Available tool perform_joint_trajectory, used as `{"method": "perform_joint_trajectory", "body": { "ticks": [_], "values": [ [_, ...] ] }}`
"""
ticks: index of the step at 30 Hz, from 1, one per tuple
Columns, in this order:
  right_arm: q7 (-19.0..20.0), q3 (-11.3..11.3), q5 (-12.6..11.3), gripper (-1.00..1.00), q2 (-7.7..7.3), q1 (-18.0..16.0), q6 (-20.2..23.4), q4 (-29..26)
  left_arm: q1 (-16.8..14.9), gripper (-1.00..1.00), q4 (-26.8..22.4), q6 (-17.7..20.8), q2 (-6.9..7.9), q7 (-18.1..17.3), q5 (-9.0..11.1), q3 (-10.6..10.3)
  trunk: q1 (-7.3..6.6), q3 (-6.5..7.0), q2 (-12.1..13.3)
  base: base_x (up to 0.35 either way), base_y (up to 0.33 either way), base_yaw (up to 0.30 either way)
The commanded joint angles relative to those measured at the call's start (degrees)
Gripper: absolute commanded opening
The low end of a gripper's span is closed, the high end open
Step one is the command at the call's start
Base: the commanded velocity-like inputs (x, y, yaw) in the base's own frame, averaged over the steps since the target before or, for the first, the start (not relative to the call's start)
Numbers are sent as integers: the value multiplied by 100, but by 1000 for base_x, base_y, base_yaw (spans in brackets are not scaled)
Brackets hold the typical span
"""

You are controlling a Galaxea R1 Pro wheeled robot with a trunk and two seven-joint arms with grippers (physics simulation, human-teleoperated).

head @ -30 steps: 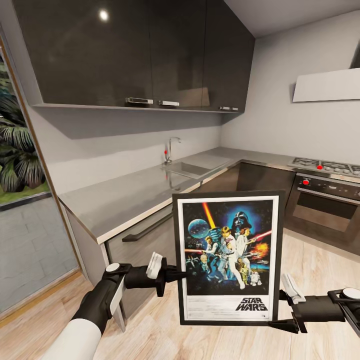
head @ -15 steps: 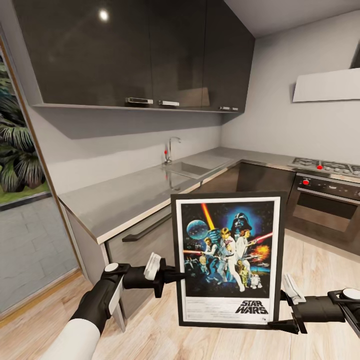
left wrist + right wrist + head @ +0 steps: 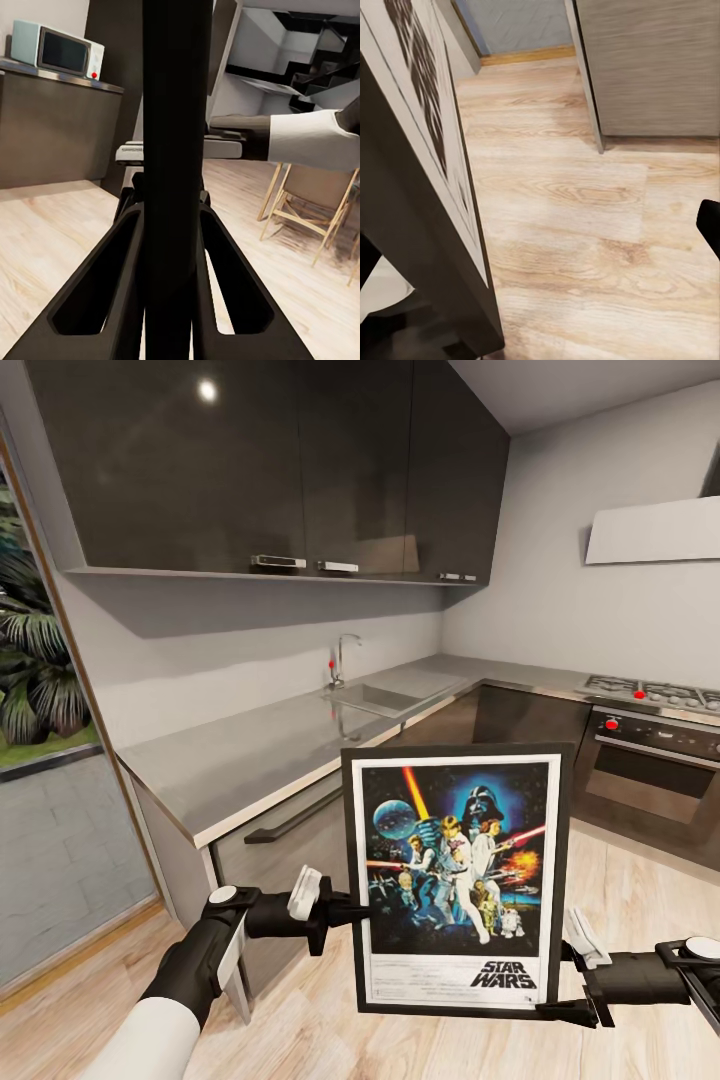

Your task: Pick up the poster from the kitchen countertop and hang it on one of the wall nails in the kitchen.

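With the upright black-framed Star Wars poster (image 3: 457,880) lifted off the long grey bench (image 3: 300,735) and clamped between the left fingers (image 3: 345,910) while the right fingers (image 3: 570,1000) gape beside its lower corner, carrying comes next, toward a wall nail

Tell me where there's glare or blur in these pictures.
Head view: a round light glare sits on the glossy dark upper cabinet, while the black-framed Star Wars poster looks sharp. Left wrist view: the poster's frame edge is a dark blur.
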Motion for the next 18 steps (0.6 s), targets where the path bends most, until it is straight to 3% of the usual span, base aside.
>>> {"method": "perform_joint_trajectory", "body": {
  "ticks": [1,18],
  "values": [
    [21,-3,3,100,2,1,22,-2,-3,-100,0,33,2,-7,11,-7,0,-6,-4,0,0,0],
    [21,0,3,100,1,14,10,-11,-3,-100,22,33,85,-5,-4,1,0,-6,-4,0,0,0]
  ]
}}
